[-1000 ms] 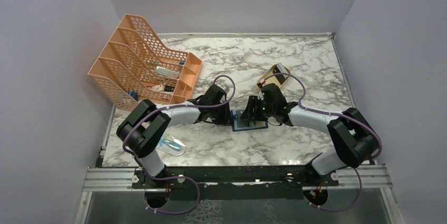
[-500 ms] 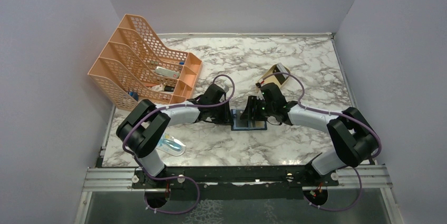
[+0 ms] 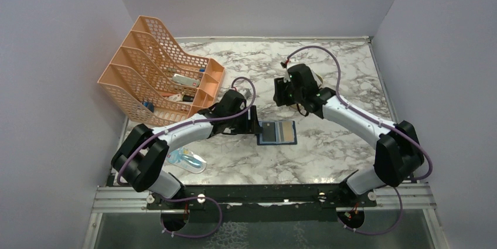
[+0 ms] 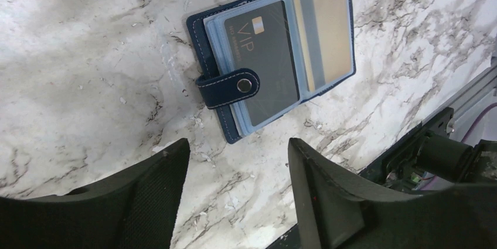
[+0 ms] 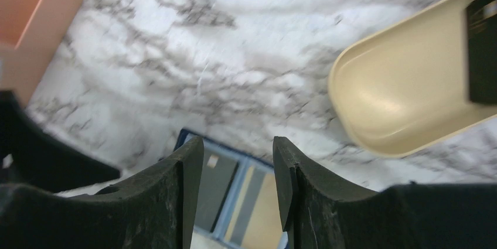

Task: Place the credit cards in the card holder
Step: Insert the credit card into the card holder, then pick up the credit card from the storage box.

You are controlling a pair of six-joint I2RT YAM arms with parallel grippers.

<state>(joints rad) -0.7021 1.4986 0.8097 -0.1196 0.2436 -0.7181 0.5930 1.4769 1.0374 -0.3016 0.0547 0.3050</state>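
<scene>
The card holder (image 3: pixel 277 133) is lying open mid-surface toward the near edge, grey card (image 4: pixel 261 55) and gold card (image 4: pixel 328 35) sleeved, left gripper hanging with jaws opening wide and right gripper with jaws part open, both empty; light, floppy, likely wanting a stitched-edge pinch.

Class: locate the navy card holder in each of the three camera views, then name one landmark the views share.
Top external: card holder, centre, lying open on the marble table.
Left wrist: upper middle, strap across the dark grey card.
Right wrist: bottom centre, partly cut off.
Shared landmark: the gold card beside the grey one.
</scene>
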